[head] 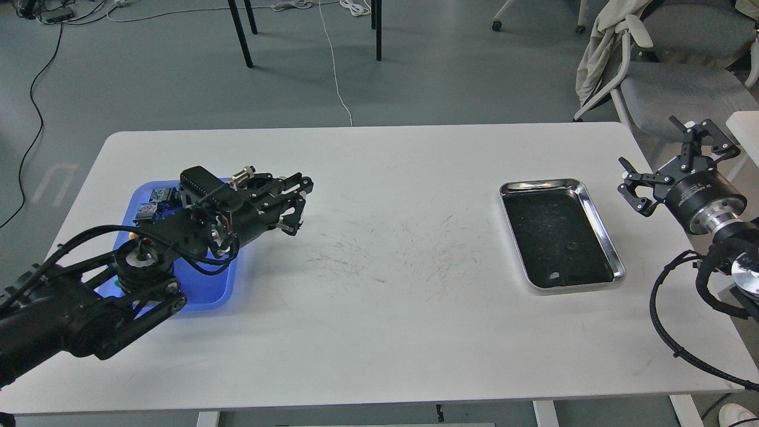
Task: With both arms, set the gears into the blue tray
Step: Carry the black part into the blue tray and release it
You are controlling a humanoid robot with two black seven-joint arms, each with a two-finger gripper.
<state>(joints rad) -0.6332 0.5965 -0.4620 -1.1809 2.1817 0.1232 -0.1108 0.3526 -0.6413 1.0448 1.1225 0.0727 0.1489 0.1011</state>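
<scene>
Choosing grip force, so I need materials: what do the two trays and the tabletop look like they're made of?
Blue tray: likely moulded plastic, uniform matte blue with soft rounded edges. Steel tray: polished metal, mirror-bright rim, with a dull black lining inside. Table: smooth white laminate by its look, scuffed with dark scratches.

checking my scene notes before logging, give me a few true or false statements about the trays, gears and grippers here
1. The blue tray lies under the left arm. True.
2. The steel tray is stacked on the blue tray. False: it lies apart, on the right side of the table.
3. A dull black lining sits in the steel tray. True.
4. The right gripper hangs over the steel tray, shut. False: it is open and off to the tray's right, near the table edge.
5. The left gripper is over the middle of the blue tray. False: it reaches past the tray's right rim, over bare table.
</scene>
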